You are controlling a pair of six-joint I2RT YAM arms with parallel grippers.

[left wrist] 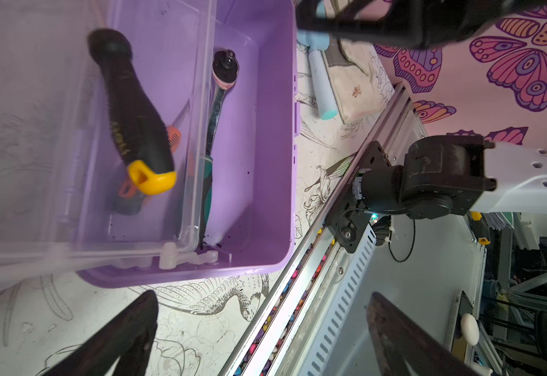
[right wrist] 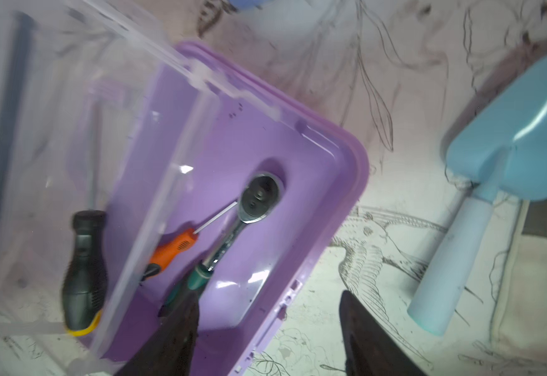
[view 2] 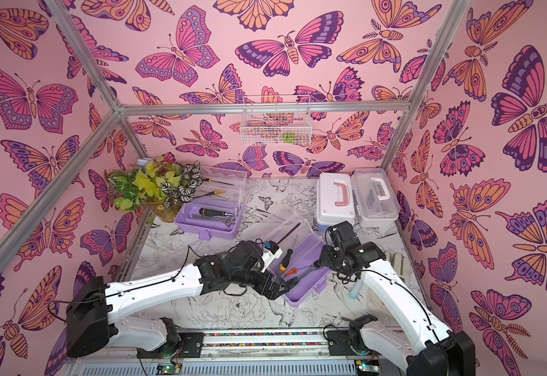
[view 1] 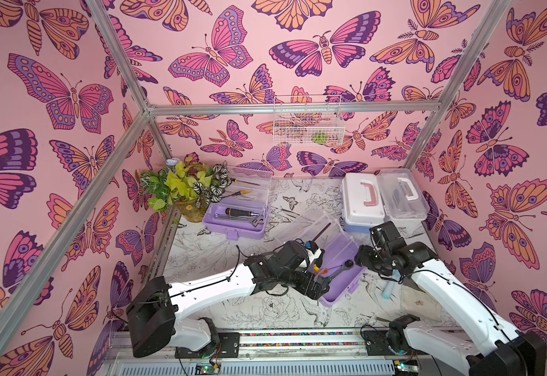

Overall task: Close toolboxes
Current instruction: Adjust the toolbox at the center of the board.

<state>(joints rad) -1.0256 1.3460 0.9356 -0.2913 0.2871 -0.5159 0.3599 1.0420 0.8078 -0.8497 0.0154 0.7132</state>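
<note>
- L end effector (left wrist: 262, 294): apart, empty, by box's (view 1: 347, 288) near end.
- R end effector (right wrist: 267, 291): apart, empty, at long rim opp. hinge.
- Lid (view 1: 301, 231) leans open on L-arm side; L nearer.

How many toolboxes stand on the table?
4. Far lilac toolbox beside the plant; near lilac toolbox front centre; white-lidded toolbox and clear-lidded toolbox back right. None seems hidden.
</note>
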